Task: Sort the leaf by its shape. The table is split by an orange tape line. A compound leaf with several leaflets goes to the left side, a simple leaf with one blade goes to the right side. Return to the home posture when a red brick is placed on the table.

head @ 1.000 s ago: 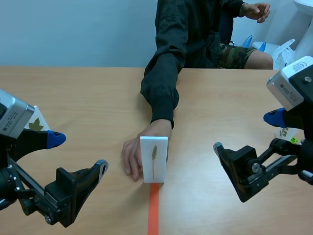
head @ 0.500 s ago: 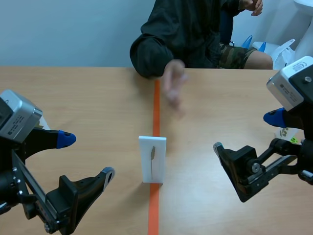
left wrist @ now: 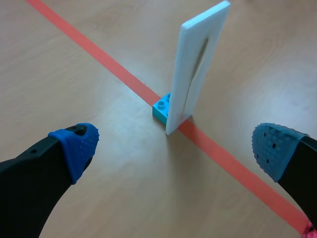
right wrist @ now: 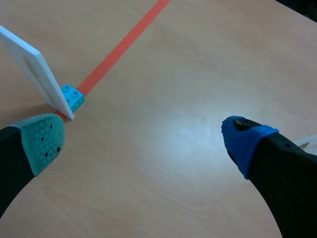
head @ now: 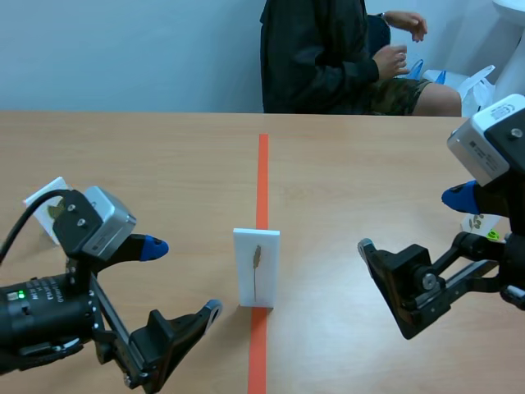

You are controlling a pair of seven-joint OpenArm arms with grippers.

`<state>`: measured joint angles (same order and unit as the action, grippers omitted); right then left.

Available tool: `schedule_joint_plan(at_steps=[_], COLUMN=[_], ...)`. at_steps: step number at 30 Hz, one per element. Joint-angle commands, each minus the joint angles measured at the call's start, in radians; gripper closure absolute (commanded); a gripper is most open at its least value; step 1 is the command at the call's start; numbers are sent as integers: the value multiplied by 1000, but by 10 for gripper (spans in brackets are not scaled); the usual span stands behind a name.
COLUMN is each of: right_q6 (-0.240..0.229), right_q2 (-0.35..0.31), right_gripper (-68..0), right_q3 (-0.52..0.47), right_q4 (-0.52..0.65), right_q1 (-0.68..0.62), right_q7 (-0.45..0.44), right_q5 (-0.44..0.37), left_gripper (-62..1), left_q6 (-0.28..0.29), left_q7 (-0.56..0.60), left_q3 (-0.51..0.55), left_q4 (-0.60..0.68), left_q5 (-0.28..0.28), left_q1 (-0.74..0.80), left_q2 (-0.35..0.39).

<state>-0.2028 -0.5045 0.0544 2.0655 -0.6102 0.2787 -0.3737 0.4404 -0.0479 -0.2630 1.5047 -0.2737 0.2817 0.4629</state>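
Our left gripper (head: pixel 182 277) hangs spread wide, just short of the white card (head: pixel 268 271). The card stands upright on the orange tape line (head: pixel 262 172), with a cyan brick (left wrist: pixel 161 107) at its foot, and bears one slender leaf (head: pixel 257 261). Our right gripper (head: pixel 412 222) is spread too, well apart from it.

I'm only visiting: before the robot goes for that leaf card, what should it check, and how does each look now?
1. Person's hands off the table: ok.
2. Card upright on the tape line, in its cyan brick: ok.
3. Leaf shows one slender blade, so right side: ok.
4. Left gripper open, card ahead of it: ok.
5. Right gripper open: ok.
6. No red brick in view: ok.
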Motion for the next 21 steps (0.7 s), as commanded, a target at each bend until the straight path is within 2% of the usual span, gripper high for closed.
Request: schedule_joint_plan(at_steps=[1, 5, 8, 12, 16, 21], right_q6=[0, 0, 0, 0, 0, 0], right_q2=[-2, -2, -2, -2, -2, -2], right_gripper=[-679, -679, -679, -679, -679, -679], right_q3=[-10, -10, -10, -10, -10, -10], right_q4=[3, 3, 3, 3, 3, 3], right_q1=[12, 12, 12, 12, 12, 12], right_q7=[-11, -11, -11, -11, -11, -10], right_q5=[0, 0, 0, 4, 4, 4], left_gripper=[-623, -623, -623, -623, -623, -623], left_q6=[2, 4, 3, 3, 0, 0], left_q7=[17, 55, 70, 113, 156, 164], left_q3=[-21, -90, -136, -189, -216, -221], left_q4=[-11, -110, -187, -285, -371, -433], left_q5=[-6, 36, 40, 87, 89, 119], left_q1=[-37, -118, -174, -236, -286, -326], left_q2=[-29, -71, -102, -144, -176, -202])
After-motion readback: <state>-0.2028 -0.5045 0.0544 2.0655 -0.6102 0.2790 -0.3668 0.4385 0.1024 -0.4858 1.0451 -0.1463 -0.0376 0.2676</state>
